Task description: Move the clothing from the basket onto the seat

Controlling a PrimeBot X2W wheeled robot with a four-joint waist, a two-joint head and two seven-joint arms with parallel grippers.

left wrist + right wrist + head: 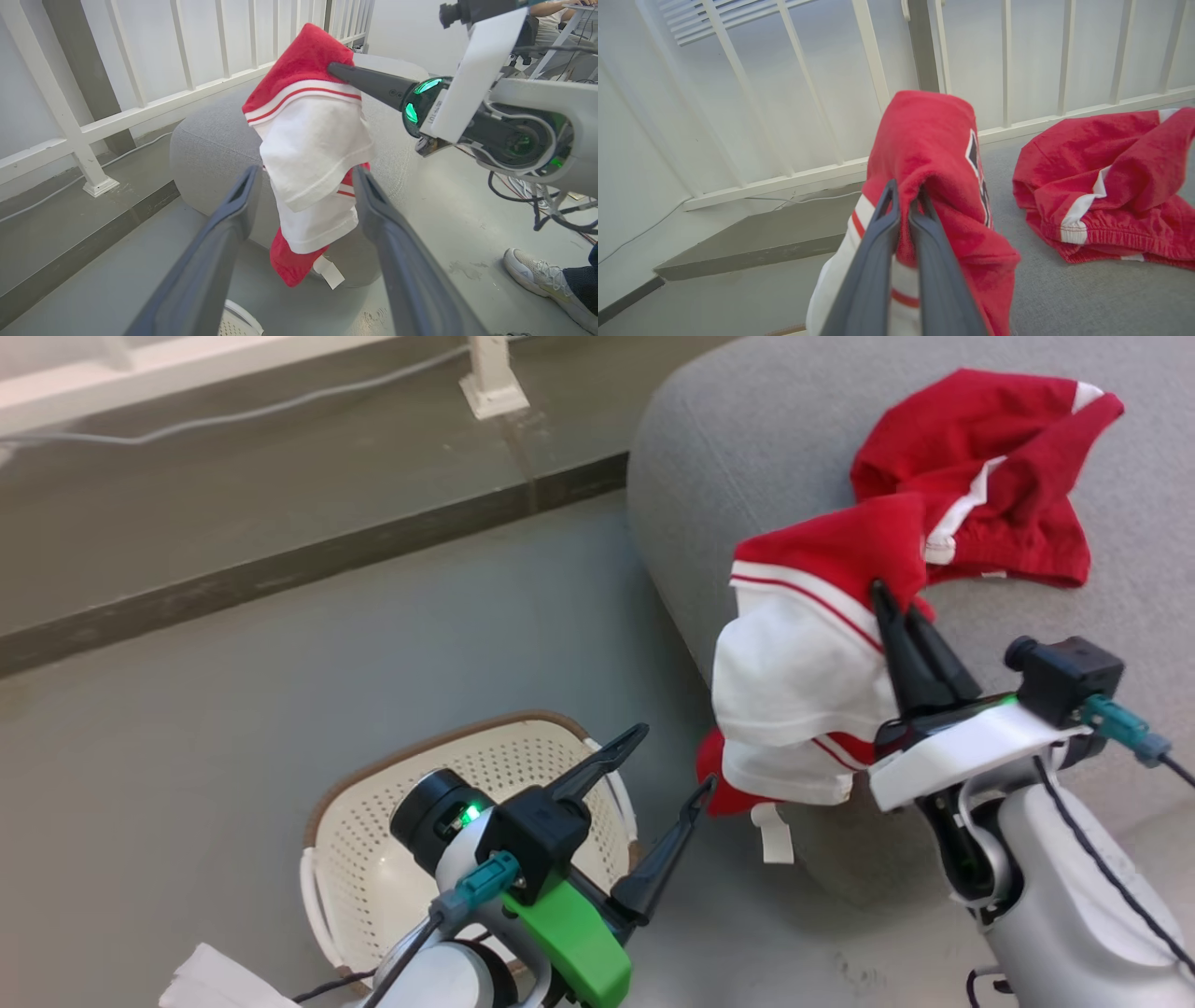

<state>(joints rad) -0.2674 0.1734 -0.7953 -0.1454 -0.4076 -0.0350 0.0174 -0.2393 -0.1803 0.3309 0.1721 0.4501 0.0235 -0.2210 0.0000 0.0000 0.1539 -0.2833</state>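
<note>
Left claw [674,758] wide over half-hidden basket [364,868], right claw [892,602] tight on red garment [803,663]

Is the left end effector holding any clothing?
No, the left end effector stands open with nothing between its fingers.

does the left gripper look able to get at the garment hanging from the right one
Probably yes: the left gripper is open and points at the hanging garment with nothing between; the right gripper pinches only its top fold.
</note>
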